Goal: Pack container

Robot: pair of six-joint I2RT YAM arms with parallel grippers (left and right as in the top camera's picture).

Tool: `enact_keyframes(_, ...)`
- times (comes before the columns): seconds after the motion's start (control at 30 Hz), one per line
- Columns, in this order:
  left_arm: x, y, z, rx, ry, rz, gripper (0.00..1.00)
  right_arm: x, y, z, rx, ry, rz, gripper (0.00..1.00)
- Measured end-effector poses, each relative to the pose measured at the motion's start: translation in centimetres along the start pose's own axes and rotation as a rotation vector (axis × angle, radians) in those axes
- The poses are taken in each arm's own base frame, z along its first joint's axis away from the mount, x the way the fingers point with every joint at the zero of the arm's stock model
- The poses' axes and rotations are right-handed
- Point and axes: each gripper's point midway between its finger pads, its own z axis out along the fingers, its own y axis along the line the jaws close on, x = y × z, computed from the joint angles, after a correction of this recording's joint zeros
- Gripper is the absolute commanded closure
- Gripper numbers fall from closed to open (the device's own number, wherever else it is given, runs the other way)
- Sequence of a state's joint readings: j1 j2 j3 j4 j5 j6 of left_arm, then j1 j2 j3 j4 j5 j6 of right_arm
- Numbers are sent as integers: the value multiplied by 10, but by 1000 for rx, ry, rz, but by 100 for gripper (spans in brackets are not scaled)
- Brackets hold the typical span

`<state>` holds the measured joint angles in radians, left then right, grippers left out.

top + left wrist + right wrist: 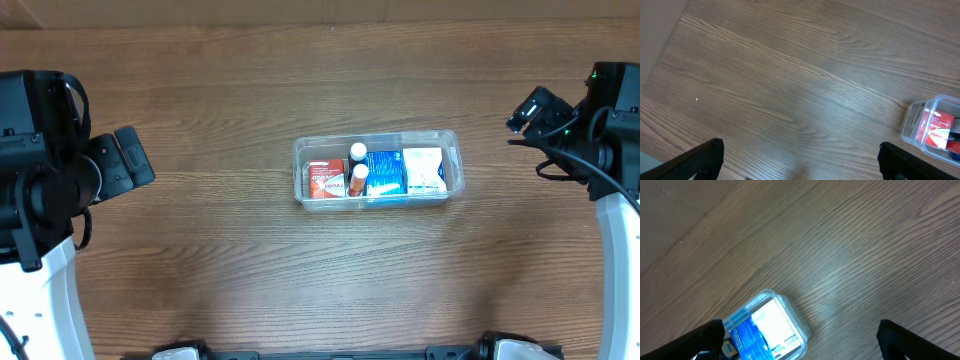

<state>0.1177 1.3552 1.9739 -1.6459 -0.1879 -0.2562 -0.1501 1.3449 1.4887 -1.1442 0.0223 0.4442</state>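
Container: the clear tub (378,170) sits at the middle of the wooden table (220,270), long side running left to right.
Contents: a red-and-white box (326,179) at its left end, two small white-capped bottles (359,168) beside it, a blue box (384,173), then a white packet (424,170) at the right end; the row looks full.
Left gripper (800,155): well apart from the tub at the table's left, fingers spread wide, holding nothing.
Right gripper (797,335): well apart at the right, fingers spread wide, holding nothing.
Step in hand: packing looks finished; no loose item shows on the table.
Next move: probably only keeping both arms clear; no lid is in view.
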Motion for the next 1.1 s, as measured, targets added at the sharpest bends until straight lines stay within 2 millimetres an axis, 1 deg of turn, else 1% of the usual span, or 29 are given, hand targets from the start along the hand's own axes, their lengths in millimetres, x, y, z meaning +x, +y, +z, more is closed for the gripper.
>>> enact_keyframes(0.07,2,-1,-7,11,-21,4,0,0,0,0,0,0,0,0)
enact_keyframes(0.1,5,-2,-18,29,-50,13,0,0,0,0,0,0,0,0)
enact_keyframes(0.2,11,-7,-32,63,-91,36,0,0,0,0,0,0,-1,0)
enact_keyframes(0.37,17,-29,-39,125,-99,116,0,0,0,0,0,0,0,0)
enact_keyframes(0.5,19,-35,-41,144,-100,142,0,0,0,0,0,0,0,0)
enact_keyframes(0.53,17,-37,-42,151,-114,145,0,0,0,0,0,0,0,0)
enact_keyframes(0.6,7,-39,-50,172,-180,129,0,0,0,0,0,0,0,1)
enact_keyframes(0.67,-15,-43,-68,230,-351,82,0,0,0,0,0,0,0,0)
enact_keyframes(0.7,-23,-44,-75,253,-423,61,0,0,0,0,0,-1,0,0)
enact_keyframes(0.77,-25,-44,-79,283,-512,36,0,0,0,0,0,0,-1,0)
enact_keyframes(0.8,-23,-44,-75,292,-537,29,0,0,0,0,0,0,0,0)
enact_keyframes(0.83,-15,-44,-63,298,-554,24,0,0,0,0,0,0,-1,0)
enact_keyframes(0.87,-12,-45,-57,299,-556,24,0,0,0,0,0,0,0,0)
enact_keyframes(0.9,-10,-47,-47,306,-576,17,0,0,0,0,0,0,0,0)
enact_keyframes(0.93,2,-48,-28,302,-564,21,0,0,0,0,-1,-1,0,0)
enact_keyframes(0.97,10,-49,-14,302,-563,21,0,0,0,0,0,0,-1,0)
enact_keyframes(1.03,23,-48,2,309,-586,15,0,0,0,0,0,-1,0,0)
enact_keyframes(1.1,43,-43,15,313,-596,12,0,0,0,0,0,0,0,0)
